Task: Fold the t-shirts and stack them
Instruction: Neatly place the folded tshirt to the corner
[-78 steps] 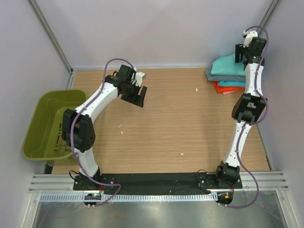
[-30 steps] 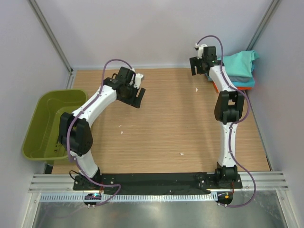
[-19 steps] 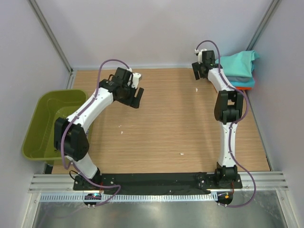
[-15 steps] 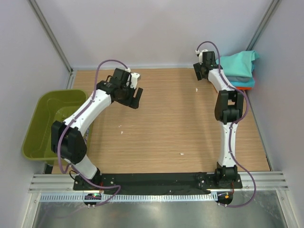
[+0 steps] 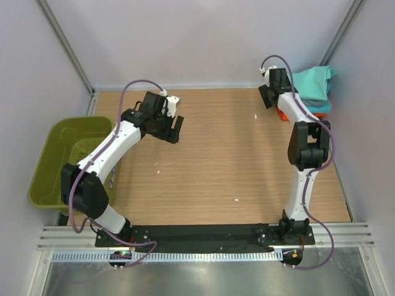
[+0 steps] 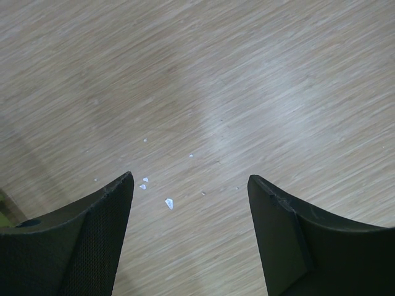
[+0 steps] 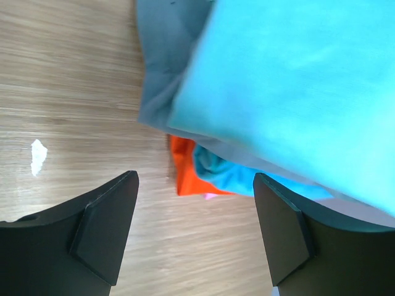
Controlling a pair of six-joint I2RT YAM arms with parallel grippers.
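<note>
The t-shirts lie in a stack at the table's back right corner. A mint green one (image 5: 313, 81) is on top, with grey (image 7: 162, 68), bright cyan (image 7: 247, 172) and orange-red (image 7: 191, 166) layers showing beneath it in the right wrist view. My right gripper (image 5: 269, 98) hovers open at the stack's left edge, its jaws (image 7: 194, 177) over bare wood and the orange corner, holding nothing. My left gripper (image 5: 174, 129) is open over the back left of the table, with only wood between its jaws (image 6: 190, 177).
An olive-green plastic basket (image 5: 41, 185) stands off the table's left edge. Small white scraps (image 5: 255, 116) lie on the wooden tabletop (image 5: 222, 160), and some show in the left wrist view (image 6: 168, 203). Walls close in the back and right sides.
My right gripper has come down from above the stack and now shifts right toward its left edge. The left arm has drawn its elbow back toward the basket. Both grippers stay open.
</note>
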